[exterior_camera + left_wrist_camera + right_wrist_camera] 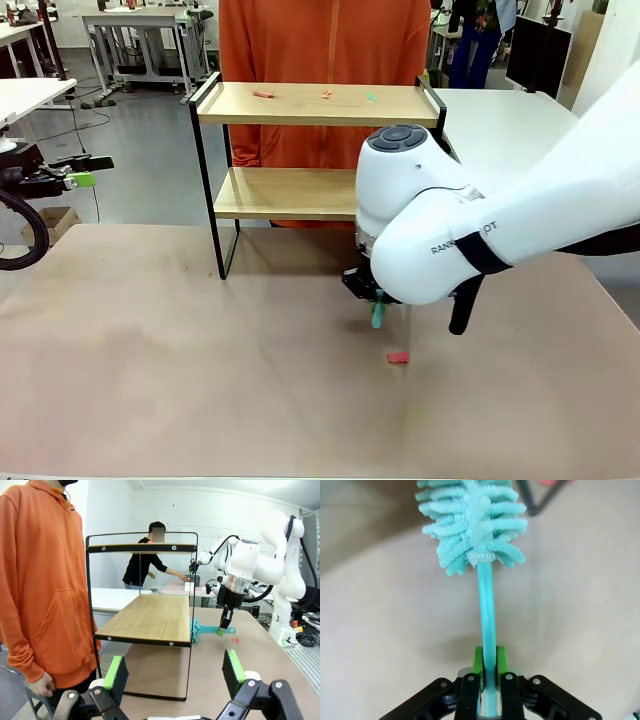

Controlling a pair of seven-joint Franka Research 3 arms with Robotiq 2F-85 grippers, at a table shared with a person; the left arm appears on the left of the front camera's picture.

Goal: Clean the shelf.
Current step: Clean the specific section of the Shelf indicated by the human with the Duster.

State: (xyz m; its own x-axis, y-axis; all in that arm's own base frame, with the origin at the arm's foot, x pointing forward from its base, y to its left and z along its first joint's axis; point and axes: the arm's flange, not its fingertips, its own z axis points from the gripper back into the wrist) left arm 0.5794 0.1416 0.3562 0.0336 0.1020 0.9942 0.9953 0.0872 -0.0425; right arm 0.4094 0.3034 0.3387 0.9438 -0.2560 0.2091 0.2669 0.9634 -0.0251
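The shelf (300,105) is standing at the far edge of the tabletop (150,350), rigid but probably light enough to slide. The right gripper (489,662) is pinching the soft-headed duster (472,525) by its thin stiff handle; the left gripper (175,672) is gaping empty.

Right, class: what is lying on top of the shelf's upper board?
Three tiny scraps, too small to identify, lie on the shelf's top board: a red scrap, an orange-red scrap and a green scrap. The left wrist view sees that board edge-on, hiding its surface.
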